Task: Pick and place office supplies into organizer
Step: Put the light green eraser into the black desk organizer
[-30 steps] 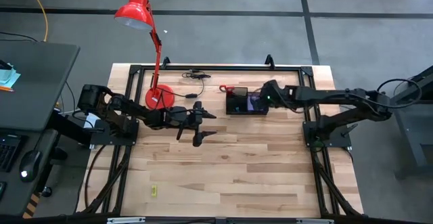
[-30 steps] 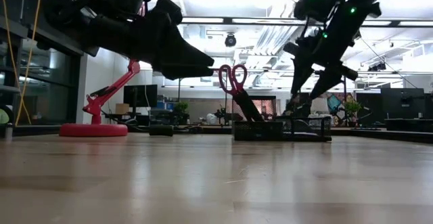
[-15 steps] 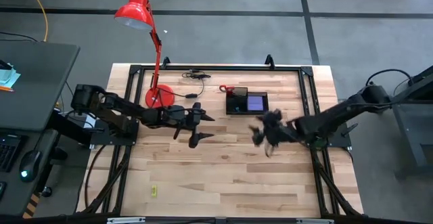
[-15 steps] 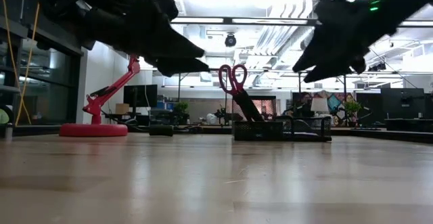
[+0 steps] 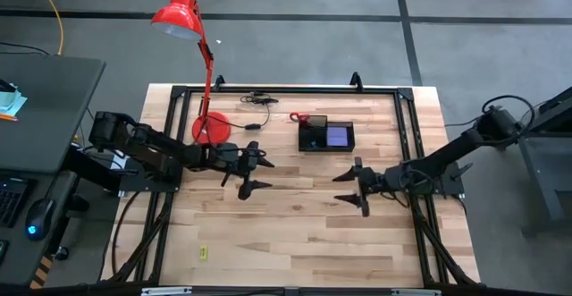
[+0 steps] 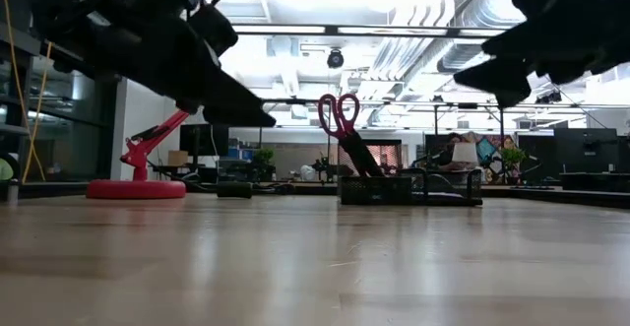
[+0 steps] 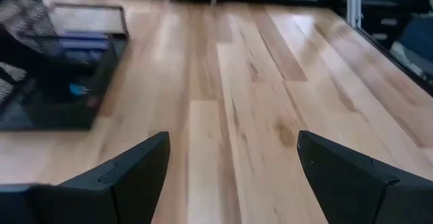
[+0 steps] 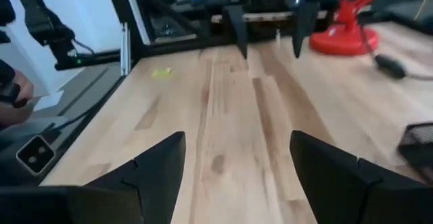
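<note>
High view: we take the organizer [image 5: 326, 137] as our landmark, near the table's far edge. Well to its left and nearer, our left gripper [image 5: 253, 174] hangs empty, fingers spread. Red-handled scissors [image 5: 301, 118] stand in its left end, a purple note pad [image 5: 338, 136] lies inside. Just right and nearer, our right gripper [image 5: 355, 187] gapes, holding nothing.
</note>
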Available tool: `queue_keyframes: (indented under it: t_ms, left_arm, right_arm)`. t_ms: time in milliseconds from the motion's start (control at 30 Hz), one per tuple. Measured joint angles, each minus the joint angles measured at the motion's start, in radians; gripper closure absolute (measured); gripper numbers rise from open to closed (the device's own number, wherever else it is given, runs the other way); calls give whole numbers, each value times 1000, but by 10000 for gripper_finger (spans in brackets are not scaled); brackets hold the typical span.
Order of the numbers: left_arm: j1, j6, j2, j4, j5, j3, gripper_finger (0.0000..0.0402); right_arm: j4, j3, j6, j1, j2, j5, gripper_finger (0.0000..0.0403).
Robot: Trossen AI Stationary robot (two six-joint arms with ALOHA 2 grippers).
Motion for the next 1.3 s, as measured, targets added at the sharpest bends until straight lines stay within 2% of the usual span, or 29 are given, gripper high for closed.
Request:
queue_keyframes:
  t_ms: [267,400,533,633,767,900,1000,1133,1233,1300]
  left_arm:
    - [66,-8,-174,-13,1,-99,93]
    - [88,-7,-276,-173,3,-112,89]
    - [84,-10,-359,-356,24,-112,92]
    - [63,-69,-404,-465,36,-111,94]
    - [18,-171,-457,-607,-34,-111,91]
    - [-52,-237,-490,-683,-116,-111,90]
    - [-109,-220,-499,-722,-121,-109,93]
    - [-187,-186,-500,-800,-36,-87,93]
    - [-266,-127,-500,-770,52,-86,90]
    - [-321,-26,-500,-725,114,-86,90]
  right_arm:
    - [-260,-42,-108,-32,-377,3,143]
    - [-378,-41,-158,-51,-532,23,144]
    - [-486,-41,-194,-57,-663,123,144]
    - [-543,-41,-248,-57,-731,257,144]
    - [-581,-41,-311,-57,-778,381,143]
    - [-578,-41,-303,-57,-786,405,143]
    - [-580,-41,-281,-57,-786,405,143]
    - [-580,-41,-274,-57,-786,405,143]
    - [-580,-41,-274,-57,-786,405,143]
    - [-580,-41,-274,-57,-786,405,143]
